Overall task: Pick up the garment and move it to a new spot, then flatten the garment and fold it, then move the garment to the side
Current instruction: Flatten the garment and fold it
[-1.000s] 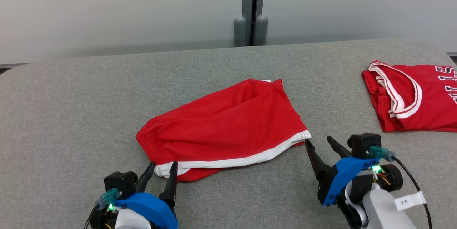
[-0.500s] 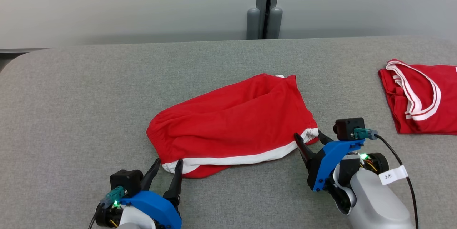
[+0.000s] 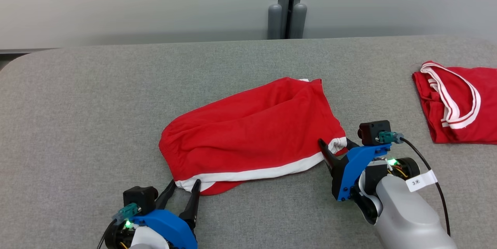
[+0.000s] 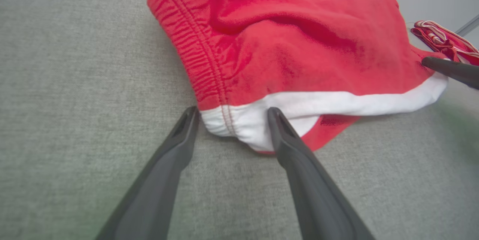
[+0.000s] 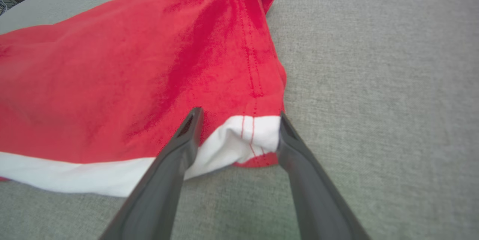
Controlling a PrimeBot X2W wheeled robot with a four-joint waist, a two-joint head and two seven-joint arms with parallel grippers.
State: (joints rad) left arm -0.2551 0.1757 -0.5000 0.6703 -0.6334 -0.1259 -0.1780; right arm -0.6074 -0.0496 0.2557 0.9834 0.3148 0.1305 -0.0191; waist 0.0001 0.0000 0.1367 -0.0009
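Right pincer (image 5: 238, 114) spread, rumpled red shorts (image 3: 252, 132)

Table (image 3: 77, 105) left open; shorts (image 3: 252, 132) centre, jersey (image 3: 485, 105) right

Bright, even light, faint shadow under the shorts (image 3: 252, 132), wrist-view edges blurred.

A white-trimmed red jersey (image 3: 485, 124) is being shown lying at the right edge of a grey fabric-covered table (image 3: 97, 105), being backed by pale wall panels (image 3: 136, 4).
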